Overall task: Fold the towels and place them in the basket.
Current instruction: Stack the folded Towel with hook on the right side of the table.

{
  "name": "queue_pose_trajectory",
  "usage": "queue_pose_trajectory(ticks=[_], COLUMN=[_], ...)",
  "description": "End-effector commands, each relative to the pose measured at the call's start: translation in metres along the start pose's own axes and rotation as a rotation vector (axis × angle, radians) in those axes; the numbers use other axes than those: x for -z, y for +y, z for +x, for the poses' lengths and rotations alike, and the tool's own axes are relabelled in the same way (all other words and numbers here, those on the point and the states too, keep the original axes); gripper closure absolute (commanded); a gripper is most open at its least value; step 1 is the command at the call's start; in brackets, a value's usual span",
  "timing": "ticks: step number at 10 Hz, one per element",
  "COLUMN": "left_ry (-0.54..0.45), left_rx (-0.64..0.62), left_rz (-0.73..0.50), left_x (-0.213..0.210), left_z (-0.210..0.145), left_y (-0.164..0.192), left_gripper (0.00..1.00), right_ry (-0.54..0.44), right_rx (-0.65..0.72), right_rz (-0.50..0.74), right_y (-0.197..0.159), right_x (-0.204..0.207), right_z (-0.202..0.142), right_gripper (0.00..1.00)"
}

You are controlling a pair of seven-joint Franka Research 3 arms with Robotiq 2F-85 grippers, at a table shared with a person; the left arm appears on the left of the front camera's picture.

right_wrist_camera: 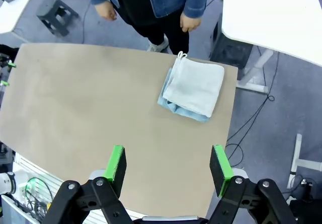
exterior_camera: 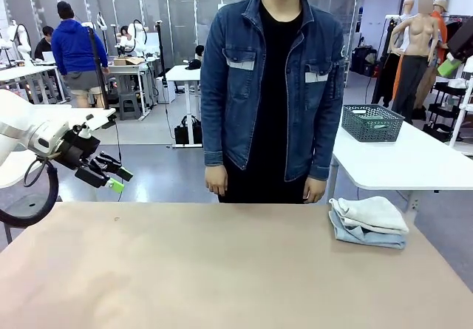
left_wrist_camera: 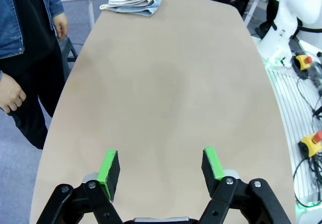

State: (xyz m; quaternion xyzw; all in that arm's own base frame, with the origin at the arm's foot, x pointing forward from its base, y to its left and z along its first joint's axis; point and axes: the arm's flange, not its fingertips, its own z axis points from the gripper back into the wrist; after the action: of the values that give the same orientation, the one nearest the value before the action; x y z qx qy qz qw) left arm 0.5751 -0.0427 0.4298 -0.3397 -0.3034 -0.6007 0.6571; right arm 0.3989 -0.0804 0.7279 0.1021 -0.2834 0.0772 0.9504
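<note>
I count two towels: one cream-white towel [right_wrist_camera: 195,84] stacked on one pale blue-grey towel [exterior_camera: 363,236]. One basket [exterior_camera: 372,122] sits on a far table. One counter [exterior_camera: 222,270] lies before me.

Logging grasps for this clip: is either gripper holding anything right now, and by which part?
Nothing: left gripper and right gripper are open and empty; folded towels lie untouched.
</note>
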Motion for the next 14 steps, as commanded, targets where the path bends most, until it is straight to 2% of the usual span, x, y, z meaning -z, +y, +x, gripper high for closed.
queue_pose_trajectory(ticks=[1,14], left_ry=[0.0,0.0], left_rx=[0.002,0.002], left_rz=[0.001,0.001], left_x=[-0.0002,-0.0002], left_z=[0.0012,0.0012], left_y=[-0.0008,-0.0008], left_gripper=[0.17,0.17], right_ry=[-0.007,-0.007], right_rx=[0.011,0.011], right_rz=[-0.003,-0.003], right_y=[0.0017,0.0017], right_x=[-0.0039,-0.0039], right_z=[0.0033,0.0033], right_gripper=[0.17,0.17])
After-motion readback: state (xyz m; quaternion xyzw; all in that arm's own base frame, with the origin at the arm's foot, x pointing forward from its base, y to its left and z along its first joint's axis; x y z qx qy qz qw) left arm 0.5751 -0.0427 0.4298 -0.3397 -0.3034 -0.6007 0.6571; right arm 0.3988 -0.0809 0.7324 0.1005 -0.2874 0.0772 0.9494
